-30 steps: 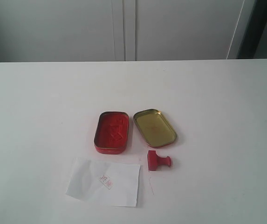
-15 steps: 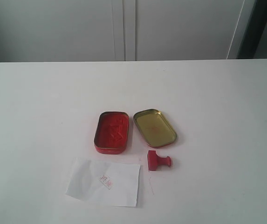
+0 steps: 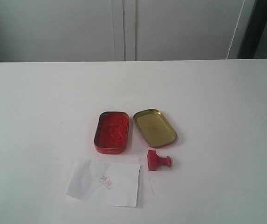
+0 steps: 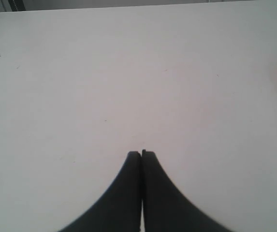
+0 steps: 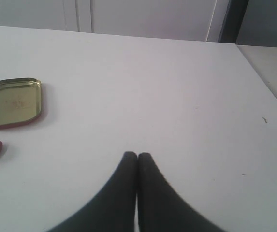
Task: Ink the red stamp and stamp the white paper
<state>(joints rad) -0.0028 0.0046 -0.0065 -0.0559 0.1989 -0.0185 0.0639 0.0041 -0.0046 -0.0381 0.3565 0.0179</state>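
The big white table [image 3: 40, 116] holds everything. My left gripper [image 4: 141, 153] and my right gripper [image 5: 137, 154] hang over bare table, and both have their fingers pressed together on nothing. The white paper [image 3: 104, 183] lies flat with 1 small red mark [image 3: 106, 181] on it. The open red ink tin [image 3: 112, 132] sits at 12 o'clock from the paper. The gold lid [image 3: 155, 127] lies at 3 o'clock from the tin. The red stamp [image 3: 158, 161] lies on its side at 5 o'clock from the tin, near the paper's corner.
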